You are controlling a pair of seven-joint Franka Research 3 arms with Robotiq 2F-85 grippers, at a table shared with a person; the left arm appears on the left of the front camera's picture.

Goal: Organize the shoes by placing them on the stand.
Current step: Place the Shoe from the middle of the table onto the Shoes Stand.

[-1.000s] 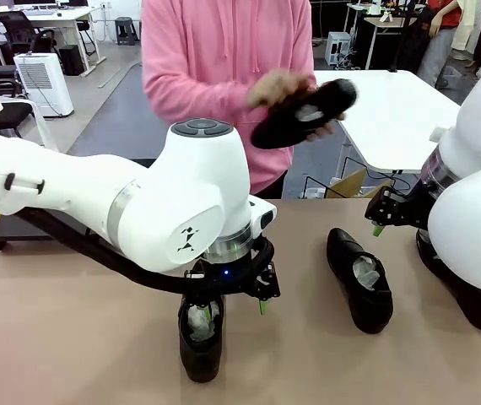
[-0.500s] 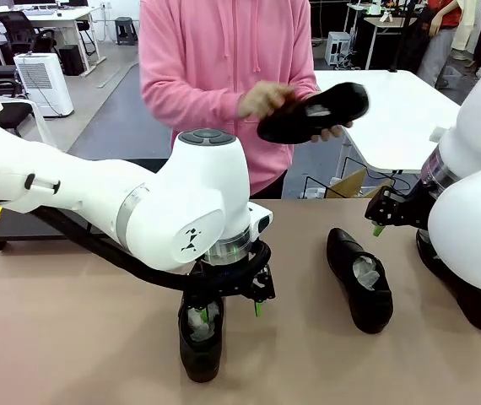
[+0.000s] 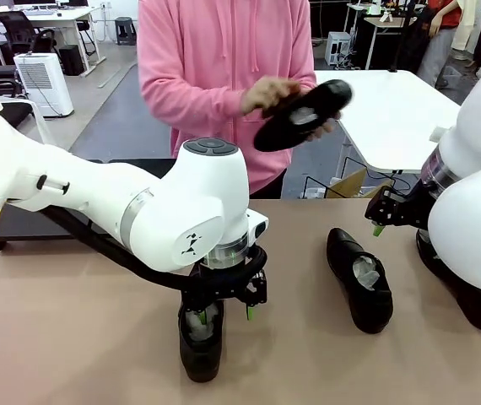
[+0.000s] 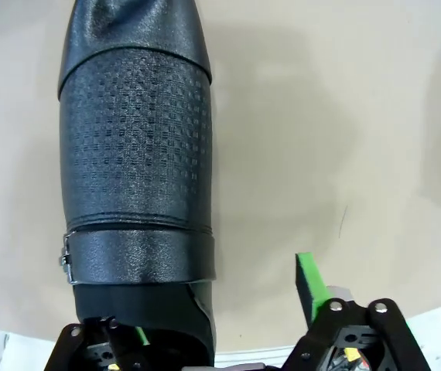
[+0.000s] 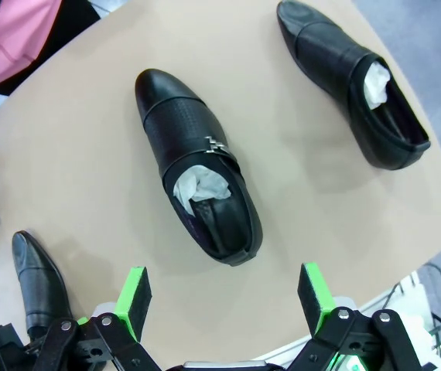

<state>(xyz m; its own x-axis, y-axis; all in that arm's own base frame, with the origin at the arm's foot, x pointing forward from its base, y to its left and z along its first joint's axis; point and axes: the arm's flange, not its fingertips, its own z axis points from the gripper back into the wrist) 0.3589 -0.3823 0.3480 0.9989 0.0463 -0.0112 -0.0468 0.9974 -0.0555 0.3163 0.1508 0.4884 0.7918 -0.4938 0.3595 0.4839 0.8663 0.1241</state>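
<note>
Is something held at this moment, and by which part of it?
The person's hands hold a shoe, one above, one beneath. The left gripper straddles the side wall of a second shoe, jaws open. The right gripper holds nothing.

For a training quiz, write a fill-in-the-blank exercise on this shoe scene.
1. The person holding the lifted shoe wears a ___ hoodie.
2. The right pincer is ___, its pads wide apart.
3. The middle shoe on the table is stuffed with white ___.
Missing words: pink; open; paper.
</note>
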